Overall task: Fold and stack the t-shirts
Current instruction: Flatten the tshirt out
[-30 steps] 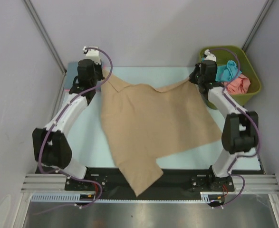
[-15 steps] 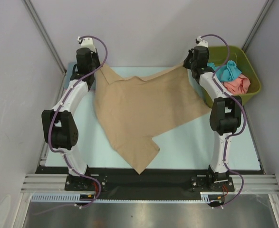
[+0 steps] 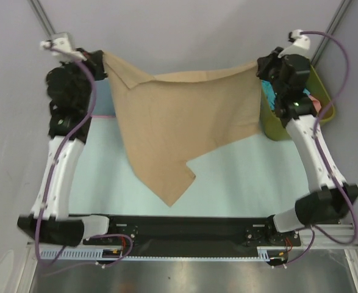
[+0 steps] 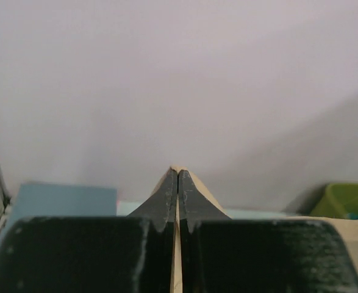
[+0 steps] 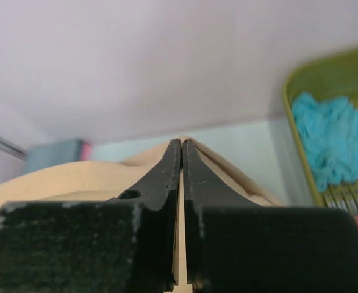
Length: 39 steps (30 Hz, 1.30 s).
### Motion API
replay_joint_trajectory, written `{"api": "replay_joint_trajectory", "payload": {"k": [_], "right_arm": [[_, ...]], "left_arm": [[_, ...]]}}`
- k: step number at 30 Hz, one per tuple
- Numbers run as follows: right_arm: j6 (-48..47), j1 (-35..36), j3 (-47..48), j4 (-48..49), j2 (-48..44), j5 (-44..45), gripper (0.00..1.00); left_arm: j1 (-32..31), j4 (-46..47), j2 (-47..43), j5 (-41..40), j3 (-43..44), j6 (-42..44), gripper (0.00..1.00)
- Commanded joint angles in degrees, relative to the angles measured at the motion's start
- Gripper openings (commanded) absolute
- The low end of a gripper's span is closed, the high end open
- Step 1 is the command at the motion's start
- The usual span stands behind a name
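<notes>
Over pale-blue table (image 3: pixel 246 177), tan t-shirt (image 3: pixel 179 116) hangs; grey walls (image 3: pixel 185 30) behind.

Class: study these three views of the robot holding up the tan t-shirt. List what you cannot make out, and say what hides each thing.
- Top view: most of the green bin and its contents, behind the right arm.
- Top view: the table surface behind the hanging tan t-shirt.
- Left wrist view: how much cloth is pinched, masked by the shut fingers.
- Right wrist view: the bin's right side, cut off by the frame edge.
</notes>
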Motion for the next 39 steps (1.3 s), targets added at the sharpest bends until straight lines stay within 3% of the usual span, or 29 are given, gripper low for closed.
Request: {"api": "replay_joint_trajectory", "payload": {"k": [1, 11, 17, 22, 25, 32, 39], "right_arm": [[-0.5, 1.3, -0.5, 1.4, -12.4, 1.9, 0.00], [-0.7, 9.2, 0.5, -2.3, -32.2, 4.7, 0.00], [3.0, 9.3, 5.5, -4.6, -33.5, 2.6, 0.00], [3.8, 9.3, 5.2, -4.5, -31.7, 3.8, 0.00], [3.8, 9.4, 1.8, -2.9, -29.2, 4.2, 0.00], [2.2, 9.3, -6.7, 3.5, -18.0, 4.8, 0.00], [1.2, 5.4, -12.9, 14.7, -0.8, 2.9, 0.00]], "left_arm": [[0.1, 2.9, -13.4, 2.3, -0.4, -1.5, 0.00], [-1.6, -6.4, -32.0, -2.1, 11.0, 8.8, 0.00], [-3.8, -7.9, -34.2, -3.9, 17.7, 12.4, 0.00], [-4.9, -7.8, -31.7, -4.9, 18.2, 13.3, 0.00], [-4.9, -6.7, -29.8, -5.5, 13.1, 13.6, 0.00], [-4.9, -2.2, -22.9, -7.5, -8.6, 15.7, 0.00], [-4.8, 11.8, -11.6, -10.1, -27.2, 17.8, 0.00]]}}
